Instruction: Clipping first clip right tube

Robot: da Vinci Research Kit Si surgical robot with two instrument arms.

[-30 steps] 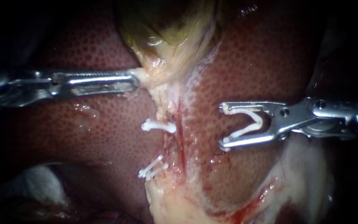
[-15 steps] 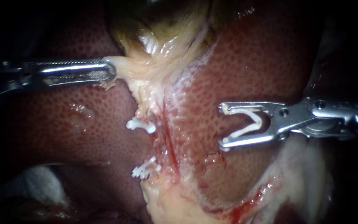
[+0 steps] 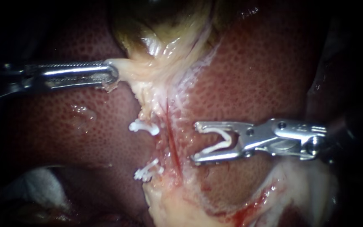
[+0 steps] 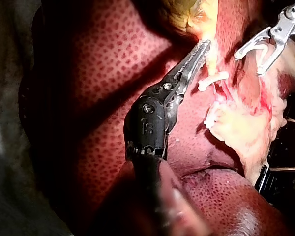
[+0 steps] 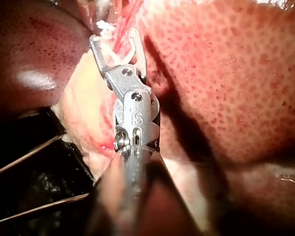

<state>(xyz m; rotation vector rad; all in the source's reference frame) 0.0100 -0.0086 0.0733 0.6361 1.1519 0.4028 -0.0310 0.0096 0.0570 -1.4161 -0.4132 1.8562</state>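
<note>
Steel jaws of my left instrument point(image 3: 113, 75) are clenched on a tag of pale tissue point(image 3: 127, 70) at the neck of the gallbladder point(image 3: 164, 29). The shaft enters level across the liver point(image 3: 64, 130). Below the grip, three white clips point(image 3: 144, 127) sit, one above and two close together below it, on the same pale tissue. Just to their right runs the right tube point(image 3: 172, 141), a thin red strand. My right instrument point(image 3: 195, 142) lies level, just right of that strand. Its jaws stand wide apart and grasp an open clip point(image 3: 220, 141), a white V with one leg seated against each jaw. In the endoscope view the jaw tips are close beside the right tube but do not reach it. The right wrist view does not settle whether the tube lies between the tips.
</note>
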